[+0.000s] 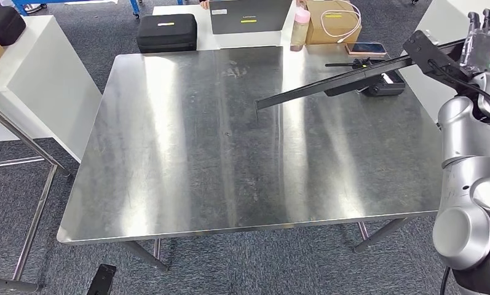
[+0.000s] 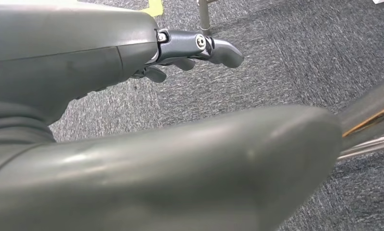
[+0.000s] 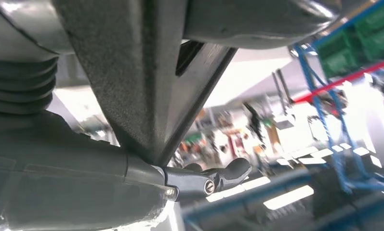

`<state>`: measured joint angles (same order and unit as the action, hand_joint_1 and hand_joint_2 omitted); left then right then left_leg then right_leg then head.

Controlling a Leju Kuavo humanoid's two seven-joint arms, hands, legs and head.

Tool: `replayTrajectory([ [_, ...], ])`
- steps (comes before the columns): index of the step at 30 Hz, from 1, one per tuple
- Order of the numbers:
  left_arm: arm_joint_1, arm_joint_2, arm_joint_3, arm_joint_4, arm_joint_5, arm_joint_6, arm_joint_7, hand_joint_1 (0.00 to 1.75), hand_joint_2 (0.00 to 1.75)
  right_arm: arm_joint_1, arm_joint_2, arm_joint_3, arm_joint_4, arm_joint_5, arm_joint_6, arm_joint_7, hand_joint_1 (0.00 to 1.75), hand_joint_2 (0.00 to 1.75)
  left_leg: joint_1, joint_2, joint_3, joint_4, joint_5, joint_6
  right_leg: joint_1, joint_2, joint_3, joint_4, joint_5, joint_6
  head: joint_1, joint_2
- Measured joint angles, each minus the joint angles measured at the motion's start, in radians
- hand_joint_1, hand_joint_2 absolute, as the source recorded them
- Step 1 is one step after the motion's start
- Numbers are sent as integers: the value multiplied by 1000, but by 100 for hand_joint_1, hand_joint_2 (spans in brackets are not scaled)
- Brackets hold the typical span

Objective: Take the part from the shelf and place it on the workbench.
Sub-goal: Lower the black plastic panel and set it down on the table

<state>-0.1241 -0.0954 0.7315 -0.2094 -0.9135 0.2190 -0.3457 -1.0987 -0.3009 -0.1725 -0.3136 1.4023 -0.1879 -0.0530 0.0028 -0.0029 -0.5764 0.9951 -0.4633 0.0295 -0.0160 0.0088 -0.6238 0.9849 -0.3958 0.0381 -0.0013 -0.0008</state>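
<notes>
Black and long, the part is a slim bar held at one end by my right hand, which grips it at the far right of the head view; its free tip hangs above the middle of the stainless desk, and I cannot tell whether the tip touches the sheet. In the right wrist view the same bar passes between thumb and fingers. My left hand hangs low over grey carpet, fingers open and nearly straight, holding nothing. Risk, in my judgement: the bar is held far from its balance point, so it may pivot or slip in the grasp, and a fast descent could strike or scrape the steel. A cardboard box beyond the desk carries a pale cable on its lid; its contents are hidden.
</notes>
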Motion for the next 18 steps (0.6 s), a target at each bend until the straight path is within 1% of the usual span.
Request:
replayTrajectory([
  [5, -2, 0, 0, 0, -9, 0, 0, 0, 0, 2, 21, 31, 0, 15, -43, -49, 0, 0, 0, 0, 0, 0, 0, 0, 0, 0, 0, 0, 0, 0, 0, 0],
  [9, -3, 0, 0, 0, -19, 0, 3, 0, 0, 6, 33, 49, 0, 24, -48, -51, 0, 0, 0, 0, 0, 0, 0, 0, 0, 0, 0, 0, 0, 0, 0, 0],
  [14, -5, 0, 0, 0, -28, 0, 13, 0, 0, 13, 42, 63, 0, 33, -41, -31, 0, 0, 0, 0, 0, 0, 0, 0, 0, 0, 0, 0, 0, 0, 0, 0],
  [16, -5, 0, 0, 0, -28, 0, 14, 0, 0, 15, 43, 65, 1, 14, -9, -15, 0, 0, 0, 0, 0, 0, 0, 0, 0, 0, 0, 0, 0, 0, 0, 0],
  [18, -5, 0, 0, 0, -30, 0, 15, 0, 0, 15, 45, 55, 4, -28, 78, 11, 0, 0, 0, 0, 0, 0, 0, 0, 0, 0, 0, 0, 0, 0, 0, 0],
])
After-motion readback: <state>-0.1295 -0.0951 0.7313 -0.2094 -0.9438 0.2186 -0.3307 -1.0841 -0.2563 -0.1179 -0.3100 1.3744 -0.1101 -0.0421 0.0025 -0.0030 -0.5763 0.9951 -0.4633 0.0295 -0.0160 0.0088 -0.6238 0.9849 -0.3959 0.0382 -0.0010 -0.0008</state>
